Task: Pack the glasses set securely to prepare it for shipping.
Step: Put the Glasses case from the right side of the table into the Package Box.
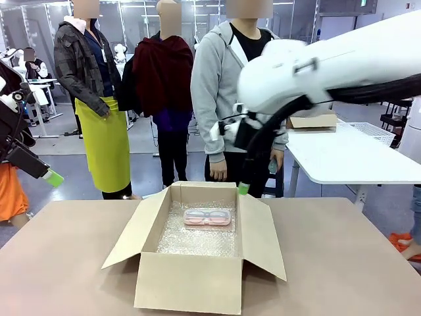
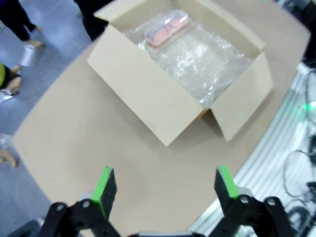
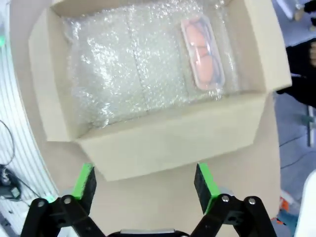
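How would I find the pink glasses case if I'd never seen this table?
Find the open cardboard box in the middle of the brown table. Bubble wrap lines its floor, and the pink glasses case lies on that at the far end, towards the person. It is the only smooth, pink, oblong thing on the crinkly clear wrap.

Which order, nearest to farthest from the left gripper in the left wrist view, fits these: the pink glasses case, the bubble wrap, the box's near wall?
1. The box's near wall, just ahead of the left gripper.
2. The bubble wrap, lining the floor behind that wall.
3. The pink glasses case, at the box's far end, on the wrap.
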